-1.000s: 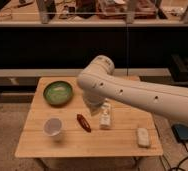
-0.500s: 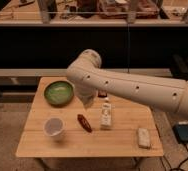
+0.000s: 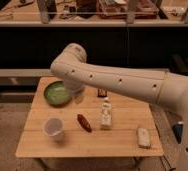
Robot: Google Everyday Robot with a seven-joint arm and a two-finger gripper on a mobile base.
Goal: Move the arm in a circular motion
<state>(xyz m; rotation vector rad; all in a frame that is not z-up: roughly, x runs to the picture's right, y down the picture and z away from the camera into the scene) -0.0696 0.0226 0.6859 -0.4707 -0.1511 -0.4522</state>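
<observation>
Your arm (image 3: 122, 85) reaches in from three o'clock, its elbow now at about ten o'clock over the wooden table (image 3: 122, 142), above the green bowl (image 3: 56, 93). A second ago that elbow sat nearer centre, so the sweep is carrying leftward: the circle looks underway. The gripper (image 3: 78, 95) hangs below the elbow beside the bowl, mostly hidden, its jaws partly open. The clear cup (image 3: 53, 128), red pepper (image 3: 84, 122), white bottle (image 3: 106, 113) and pale sponge (image 3: 144, 137) lie untouched.
</observation>
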